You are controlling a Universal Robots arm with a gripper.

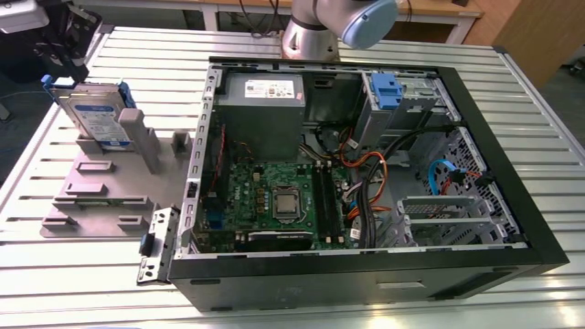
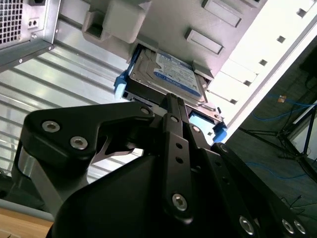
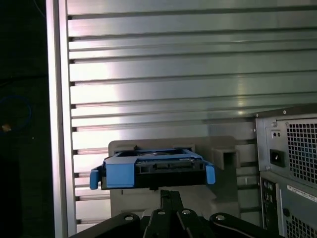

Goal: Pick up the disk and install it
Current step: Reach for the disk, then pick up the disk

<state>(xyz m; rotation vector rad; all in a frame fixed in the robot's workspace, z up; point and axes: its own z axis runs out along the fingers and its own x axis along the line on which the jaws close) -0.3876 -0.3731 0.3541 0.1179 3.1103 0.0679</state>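
Note:
The disk [image 1: 96,118], a silver-grey drive with a white-and-blue label in a blue bracket, stands on edge in the grey slotted holder [image 1: 109,199] at the exterior view's left. My black gripper [image 1: 78,70] hangs just above the disk's upper edge. In the second wrist view the fingers [image 2: 171,106] lie pressed together, their tips close to the edge of the disk [image 2: 171,74]. The first wrist view shows the shut gripper [image 3: 171,194] right in front of the disk's blue-framed edge [image 3: 151,168]. I cannot tell whether the tips touch it. Nothing is held.
An open computer case [image 1: 366,264] lies on the slatted metal table [image 1: 55,288] beside the holder. Inside are a motherboard, cables and a grey drive cage with a blue-handled carrier [image 1: 388,92] on top. The arm's base stands behind the case.

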